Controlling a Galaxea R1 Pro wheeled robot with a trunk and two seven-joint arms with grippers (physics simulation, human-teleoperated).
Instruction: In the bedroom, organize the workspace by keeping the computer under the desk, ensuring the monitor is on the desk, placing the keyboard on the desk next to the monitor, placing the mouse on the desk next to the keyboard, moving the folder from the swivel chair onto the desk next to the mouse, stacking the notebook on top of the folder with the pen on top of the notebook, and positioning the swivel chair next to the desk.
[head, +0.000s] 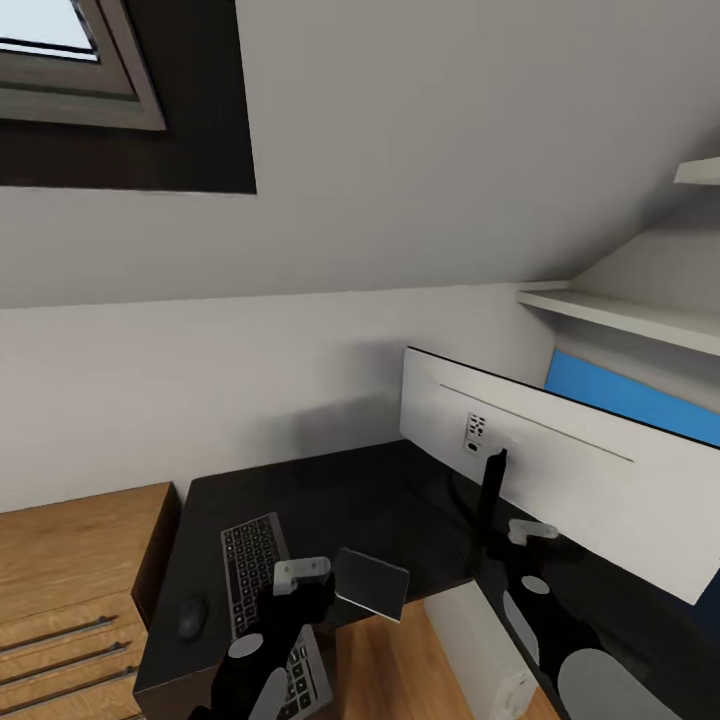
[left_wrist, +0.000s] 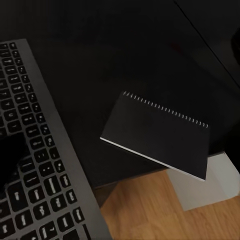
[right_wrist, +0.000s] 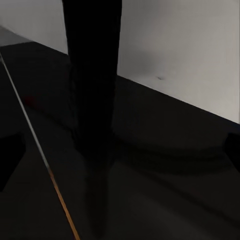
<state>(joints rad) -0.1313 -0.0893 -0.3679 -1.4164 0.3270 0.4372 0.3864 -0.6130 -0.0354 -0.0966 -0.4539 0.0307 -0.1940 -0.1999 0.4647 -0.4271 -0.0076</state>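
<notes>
- Mouse (head: 192, 614) and keyboard (head: 266, 600) already on the glossy black desk (head: 340, 500), leftmost.
- Left gripper (head: 318, 583) open and empty, the spiral notebook (head: 371, 585) lying on the desk, jutting over its front edge; no folder around.
- Monitor (head: 560, 470) rightward, back facing; right gripper's state impossible to tell.
- Sloped attic ceiling, wood floor.

There was one monitor (head: 560, 470), one keyboard (head: 262, 590), one mouse (head: 192, 615), one notebook (left_wrist: 159, 132) and one black counter (head: 340, 500).
</notes>
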